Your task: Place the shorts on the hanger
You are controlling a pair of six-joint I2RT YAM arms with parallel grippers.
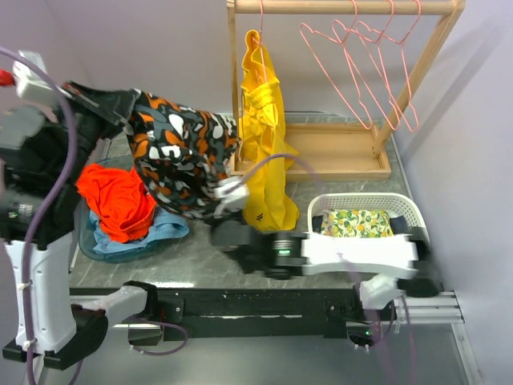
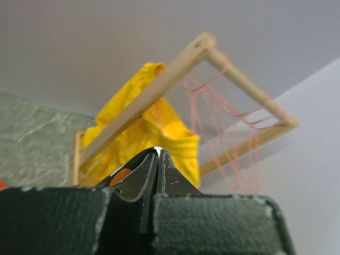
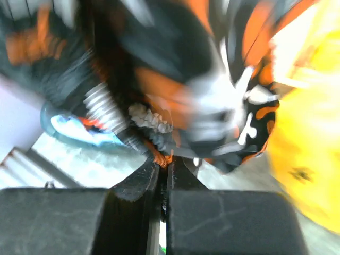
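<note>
Shorts (image 1: 180, 152) stretch from left claw (image 1: 131, 107) to right claw (image 1: 229, 192).

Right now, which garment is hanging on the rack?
The plain yellow garment; the patterned shorts are held aloft, and the orange-red garment lies in a heap.

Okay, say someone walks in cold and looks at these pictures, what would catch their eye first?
The orange, white and black printed shorts stand out first, held up in mid-air at centre left between the left tool and the right tool, both pinched shut on the fabric. Just right of them a bright yellow garment hangs from the wooden rack, with empty pink wire hangers beside it.
</note>
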